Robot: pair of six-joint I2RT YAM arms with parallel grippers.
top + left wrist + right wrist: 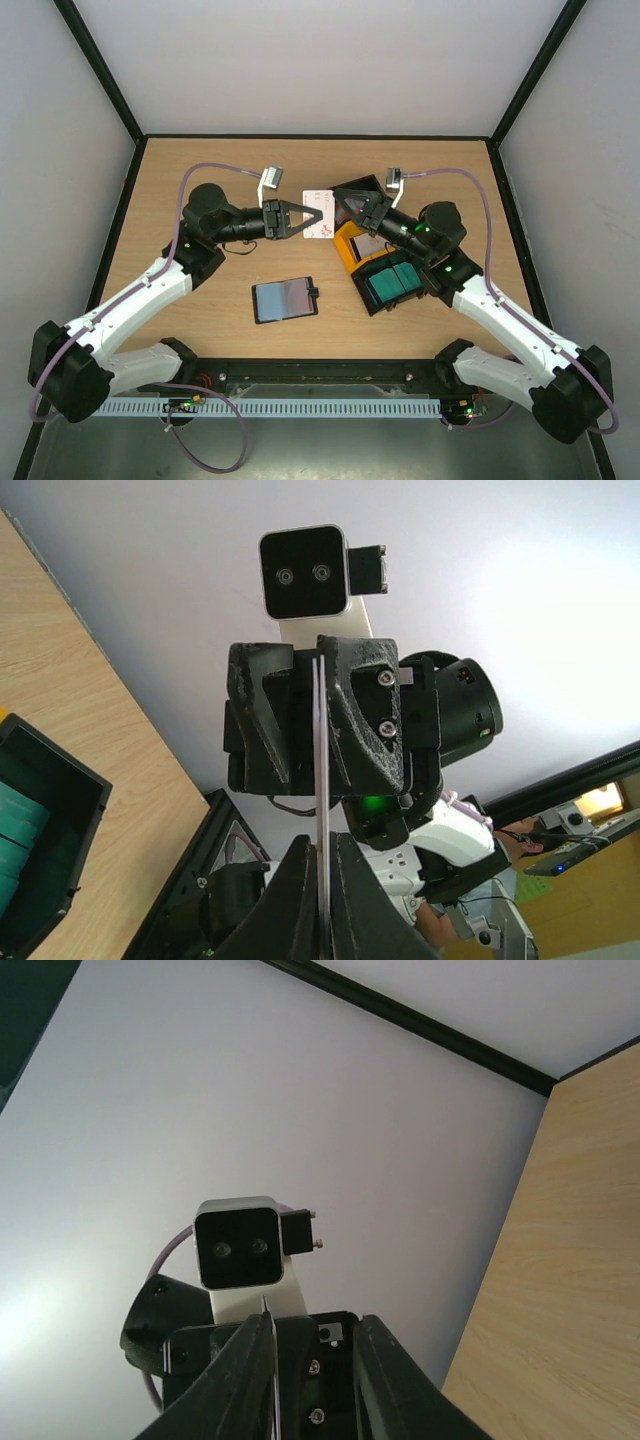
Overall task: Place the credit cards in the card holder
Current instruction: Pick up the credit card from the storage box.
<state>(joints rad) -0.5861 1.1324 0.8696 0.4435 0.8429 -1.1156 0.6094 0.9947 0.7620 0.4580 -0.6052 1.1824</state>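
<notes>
Currently, one red-and-white credit card (321, 232) is hanging above the table between the two grippers. The left gripper (323, 852) is clamping it, a pad pressing on each face. The right gripper (316, 1326) is standing partly released: one of its fingers (250, 1360) is lying against the card's edge, and the other is sitting clear of it across a gap. One black card holder (285, 299) is lying flat on the table at 7 o'clock from the card, well apart. At 5 o'clock a yellow bin (345, 252) and a black bin (366, 298) are sitting together, the black one holding two teal card stacks (392, 283). A further black bin at 1 o'clock is hiding partly under the right gripper.
</notes>
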